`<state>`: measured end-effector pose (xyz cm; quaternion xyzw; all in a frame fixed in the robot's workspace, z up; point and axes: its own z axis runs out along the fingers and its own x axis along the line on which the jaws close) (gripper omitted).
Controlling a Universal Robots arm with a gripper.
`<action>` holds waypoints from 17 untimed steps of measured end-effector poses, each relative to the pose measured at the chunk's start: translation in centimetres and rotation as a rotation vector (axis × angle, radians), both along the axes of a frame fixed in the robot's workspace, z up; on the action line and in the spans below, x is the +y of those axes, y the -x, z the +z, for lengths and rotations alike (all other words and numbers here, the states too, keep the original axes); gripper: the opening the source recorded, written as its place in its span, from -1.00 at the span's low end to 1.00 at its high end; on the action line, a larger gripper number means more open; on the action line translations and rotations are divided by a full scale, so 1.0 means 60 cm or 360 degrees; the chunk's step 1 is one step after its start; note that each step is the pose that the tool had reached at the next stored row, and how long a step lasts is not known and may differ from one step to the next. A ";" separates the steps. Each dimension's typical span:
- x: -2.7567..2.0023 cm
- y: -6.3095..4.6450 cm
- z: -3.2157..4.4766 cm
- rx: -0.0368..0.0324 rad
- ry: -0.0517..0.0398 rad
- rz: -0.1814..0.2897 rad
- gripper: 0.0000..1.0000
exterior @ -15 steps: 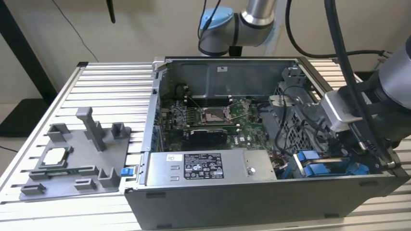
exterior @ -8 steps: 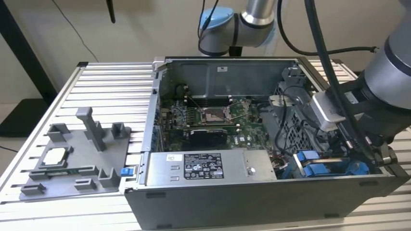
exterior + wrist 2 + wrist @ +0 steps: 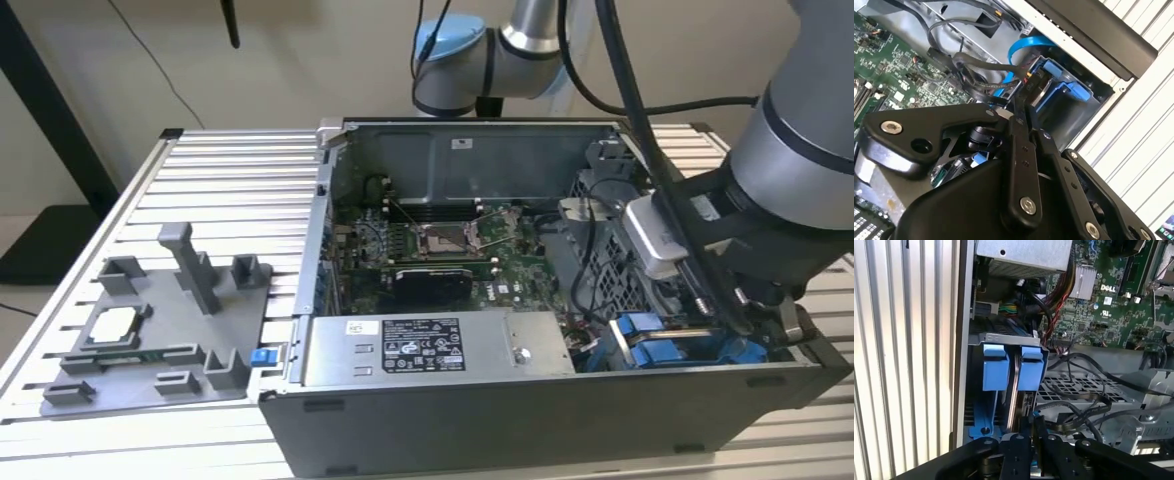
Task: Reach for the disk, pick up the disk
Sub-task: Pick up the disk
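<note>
— Start at the exterior view's left. What sits there?

— A grey fixture tray [image 3: 218, 372] on the slatted table [image 3: 240, 170], with a small square silver-white chip [image 3: 114, 325] lying in one of its pockets. A little blue clip [image 3: 262, 356] sits at the tray's edge, just beside the computer case.

— And the middle?

— The open computer case [image 3: 534, 430] lies on its side. Against its near wall is a large grey box [image 3: 534, 345] with a black-and-white label, and behind that the green motherboard [image 3: 507, 290] with its socket.

— Where's the disk?

— In the case's near corner, towards the exterior view's right. The disk [image 3: 654, 345] stands on edge in its bay, bright blue carrier frame round it. In the first wrist view its thin silver edge [image 3: 1015, 385] runs between two blue tabs, close to the case wall; in the second wrist view the blue frame [image 3: 1064, 87] shows beside a blue ribbon cable [image 3: 1024, 47] and a bundle of black cables [image 3: 964, 65].

— And the gripper?

— The gripper [image 3: 742, 318] reaches down into that corner, hanging from the big grey arm [image 3: 801, 170]. In both wrist views its tip [image 3: 1021, 107] [image 3: 1032, 421] is near the disk's end away from the blue tabs.

— Clenched or released?

— I cannot tell from these views whether it grasps the disk; the disk sits in its bay, not lifted
</note>
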<state>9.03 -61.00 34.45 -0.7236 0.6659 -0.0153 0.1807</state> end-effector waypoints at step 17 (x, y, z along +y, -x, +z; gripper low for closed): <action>0.0000 0.017 -0.008 -0.0110 0.0014 0.0000 -1.00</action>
